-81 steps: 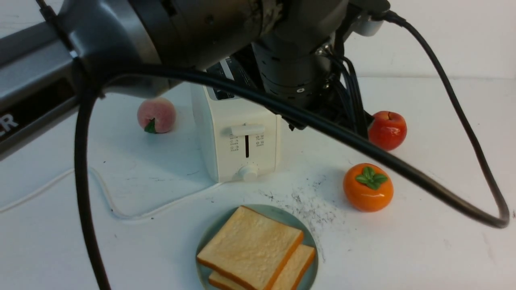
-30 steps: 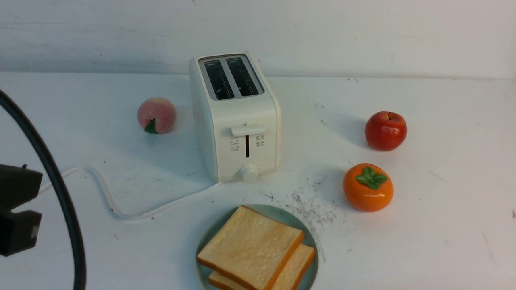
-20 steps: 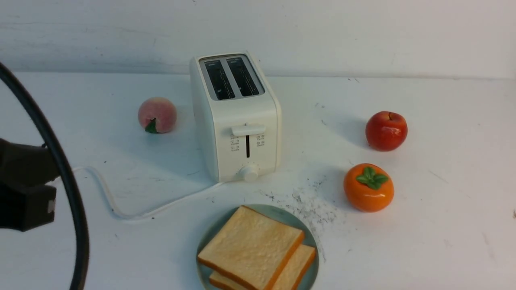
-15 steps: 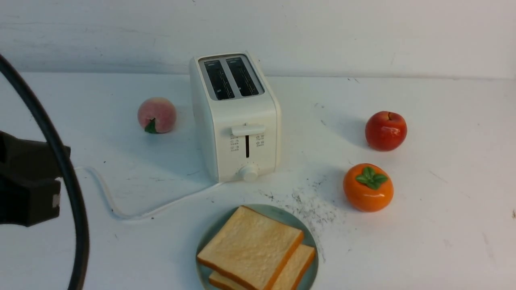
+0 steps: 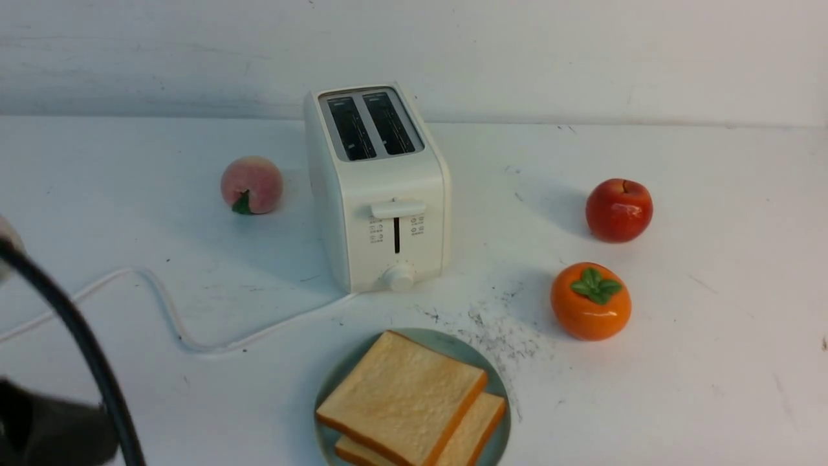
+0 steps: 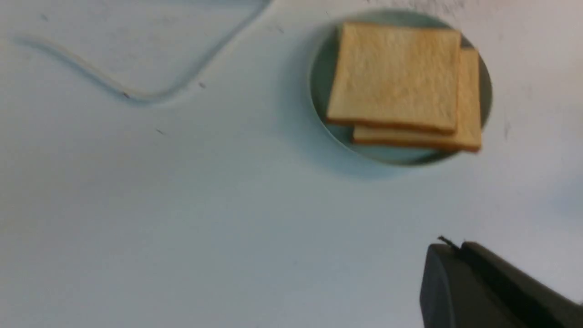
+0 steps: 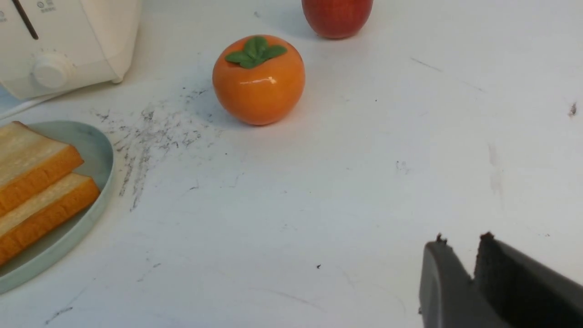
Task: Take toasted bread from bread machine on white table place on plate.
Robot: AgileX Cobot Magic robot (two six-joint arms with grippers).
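Both slices of toasted bread [image 5: 402, 401] lie stacked flat on the plate [image 5: 498, 430], in front of the bread machine [image 5: 378, 194], whose two slots show empty; the task appears complete. The left pincer [image 6: 453, 248] is clenched and holds nothing, with the plate near it. The right pincer [image 7: 460, 248] is slightly parted and empty above bare tabletop [image 7: 341, 205], the plate well apart. Only the front view shows the slots.

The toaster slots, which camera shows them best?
The front view: it looks down on the toaster, so both dark slots show whole, with no bread in them. The right wrist view catches only a lower front corner with the knob. The left wrist view shows no toaster.
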